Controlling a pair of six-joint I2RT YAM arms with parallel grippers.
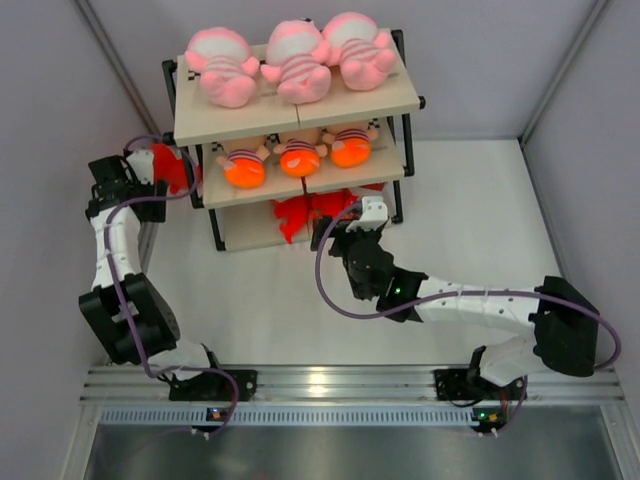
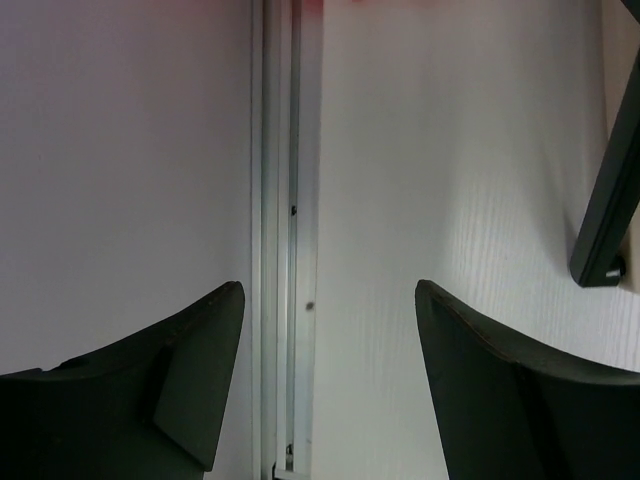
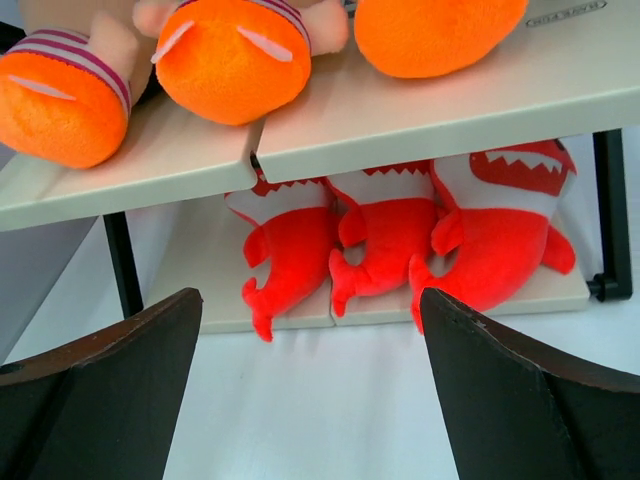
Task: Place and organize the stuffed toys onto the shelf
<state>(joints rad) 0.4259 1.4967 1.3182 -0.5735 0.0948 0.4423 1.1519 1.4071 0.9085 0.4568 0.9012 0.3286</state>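
The shelf (image 1: pixel 395 95) holds three pale-pink striped dolls (image 1: pixel 290 60) on its top board. Three striped dolls with orange bottoms (image 1: pixel 298 155) lie on the middle board. Three red sharks (image 3: pixel 385 235) stand side by side on the bottom board (image 3: pixel 200 300). My right gripper (image 3: pixel 310 300) is open and empty, a little in front of the bottom tier, and also shows in the top view (image 1: pixel 345 222). Another red toy (image 1: pixel 172 168) lies by the shelf's left side. My left gripper (image 1: pixel 143 165) is right next to it, open and empty in the left wrist view (image 2: pixel 330 290).
White walls close in the table on the left, back and right. An aluminium rail (image 2: pixel 285 250) runs along the left wall's foot under my left gripper. A black shelf foot (image 2: pixel 610 220) is at the right of the left wrist view.
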